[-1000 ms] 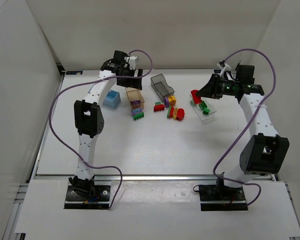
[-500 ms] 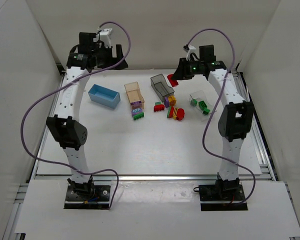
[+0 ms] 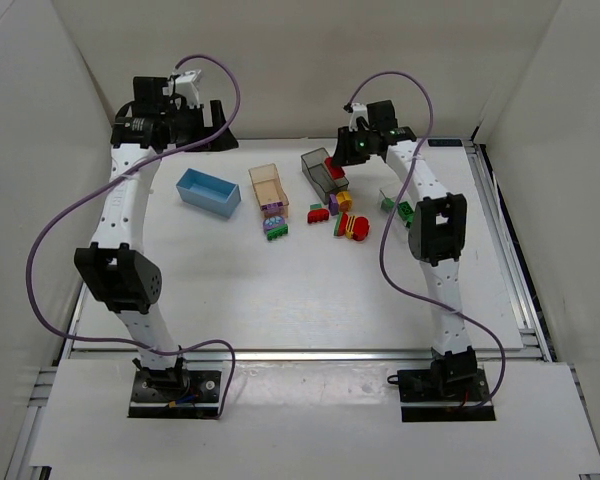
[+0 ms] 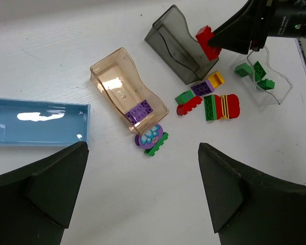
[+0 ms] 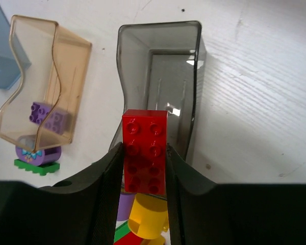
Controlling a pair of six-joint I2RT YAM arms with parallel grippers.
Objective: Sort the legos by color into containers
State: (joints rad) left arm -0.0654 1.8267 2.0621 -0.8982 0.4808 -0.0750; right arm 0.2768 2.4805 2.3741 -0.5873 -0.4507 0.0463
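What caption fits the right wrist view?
Right gripper holds a red brick at the edge of the dark grey bin; tan bin with purple brick beside it.

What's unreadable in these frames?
- Top view: clear bin mostly behind the right arm; what it holds is unclear.
- Right wrist view: yellow brick and its neighbours are hidden by the right claw and the bottom edge.
- Left wrist view: blue bin is cut off by the left edge.
- Top view: red brick is too small to judge its height over the grey bin.

Blue bin [image 4: 41,133], left end off-frame
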